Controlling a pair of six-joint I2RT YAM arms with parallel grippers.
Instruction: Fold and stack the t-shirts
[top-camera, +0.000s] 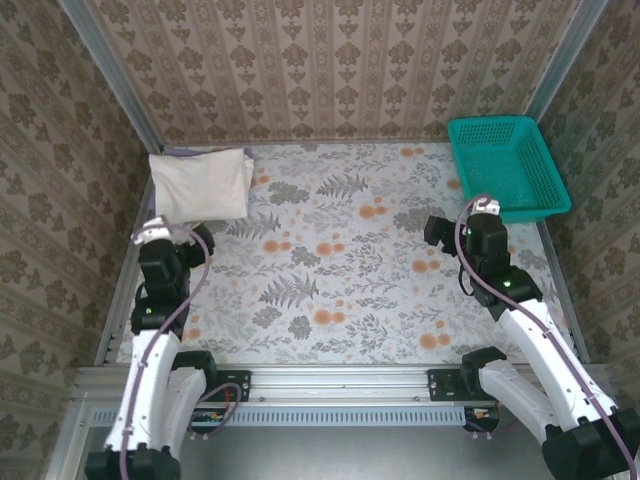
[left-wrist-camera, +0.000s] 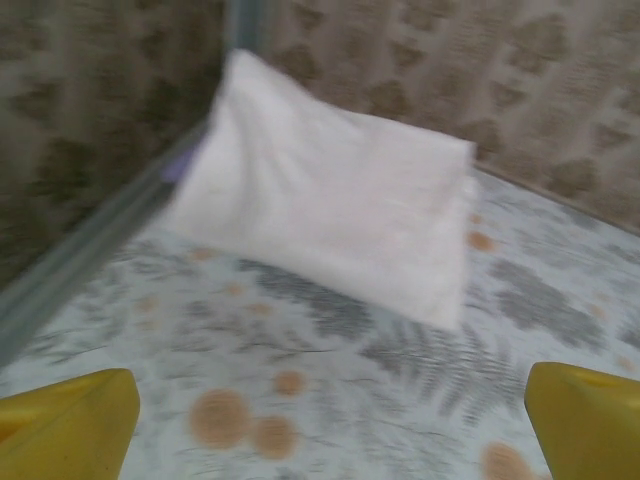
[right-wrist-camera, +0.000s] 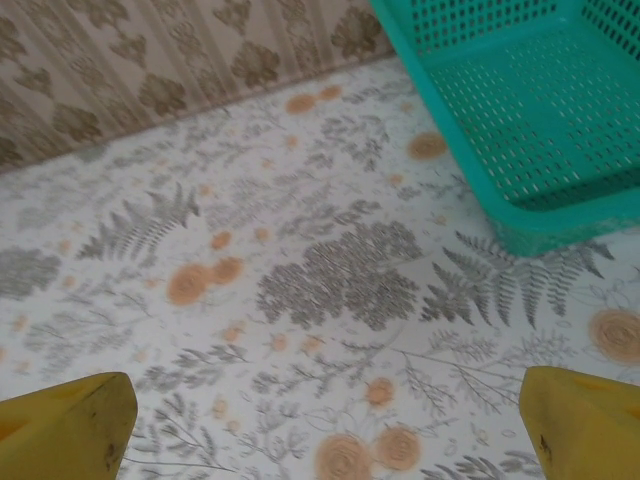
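Off-white folded t-shirt (top-camera: 200, 185), one, covers one light blue t-shirt (left-wrist-camera: 182, 163), far left of the single teal mesh basket (top-camera: 488, 121) on the worktop (top-camera: 340, 270); left pincer (left-wrist-camera: 330, 425) and right pincer (right-wrist-camera: 328, 425) both gape wide, empty

A folded off-white shirt (top-camera: 200, 185) lies flat as a smooth, roughly rectangular bundle in the far-left corner of the table (top-camera: 350, 260). A thin sliver of a pale blue shirt (left-wrist-camera: 183, 162) peeks out under its left edge, so the off-white one rests on top, stacked.
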